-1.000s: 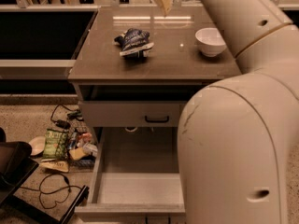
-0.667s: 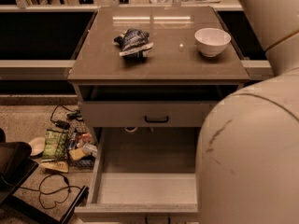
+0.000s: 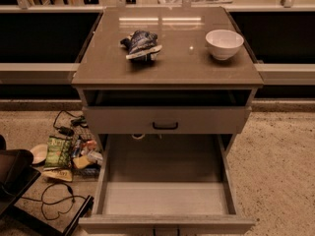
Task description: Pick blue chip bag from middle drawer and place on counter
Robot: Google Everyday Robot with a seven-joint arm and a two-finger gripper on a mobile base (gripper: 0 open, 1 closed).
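Observation:
The blue chip bag [image 3: 140,44], dark navy and crinkled with white lettering, lies on the glossy grey-brown counter [image 3: 167,65], left of centre. The middle drawer [image 3: 165,200] is pulled wide open below; its pale floor holds nothing. My gripper and arm are out of view.
A white bowl [image 3: 224,44] stands on the counter's right side. A shallower grey drawer front with a black handle [image 3: 165,125] sits above the open drawer. A green snack bag [image 3: 59,151], small items and cables lie on the speckled floor at left, by a dark object [image 3: 12,178].
My white arm, which filled the right side of the view, has swung up and out of the picture. The bag, the bowl and the drawer have not moved.

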